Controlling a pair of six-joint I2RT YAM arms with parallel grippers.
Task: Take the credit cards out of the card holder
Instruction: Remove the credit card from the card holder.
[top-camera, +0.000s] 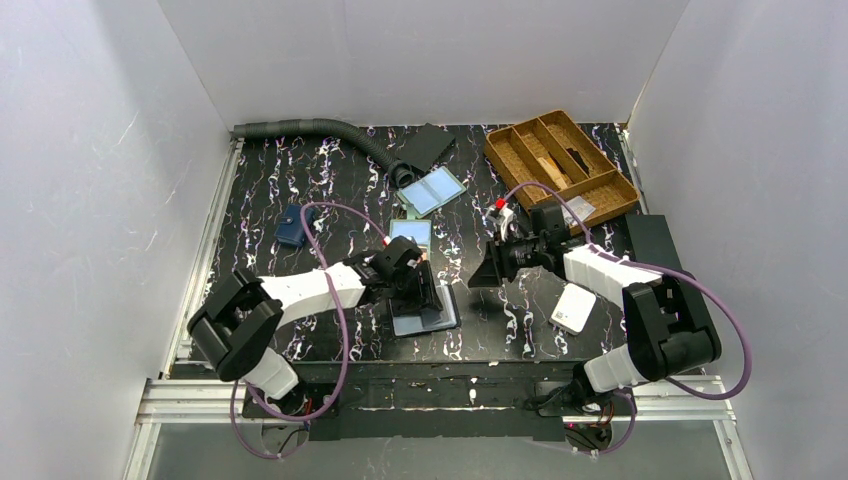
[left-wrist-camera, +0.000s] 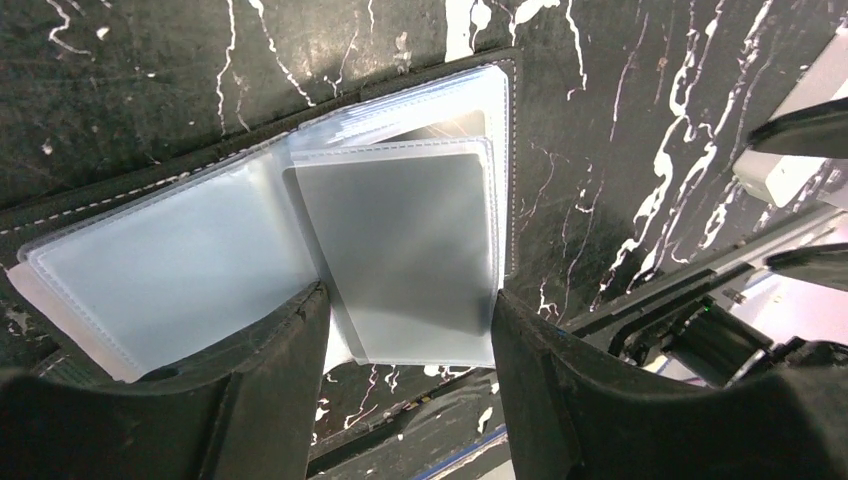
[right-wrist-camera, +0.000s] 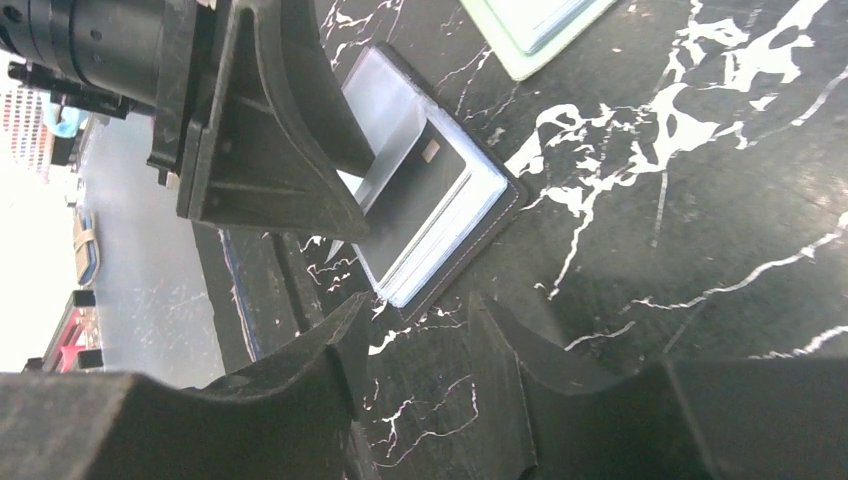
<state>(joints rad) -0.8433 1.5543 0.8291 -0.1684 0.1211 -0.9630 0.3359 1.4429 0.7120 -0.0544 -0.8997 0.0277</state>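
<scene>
Here, the card holder (top-camera: 438, 320) is seen lying open on the black marbled table (top-camera: 330, 170), near its front edge and between the two arms. A black-grey card (left-wrist-camera: 400, 240) is clamped across its long edges by the left gripper (left-wrist-camera: 408, 298). One end is raised at a tilt and the other rests in the card holder. Whether it is free of its sleeve cannot be told. The right gripper (right-wrist-camera: 418, 310) is held spread and empty above the table, just right of the card holder.
</scene>
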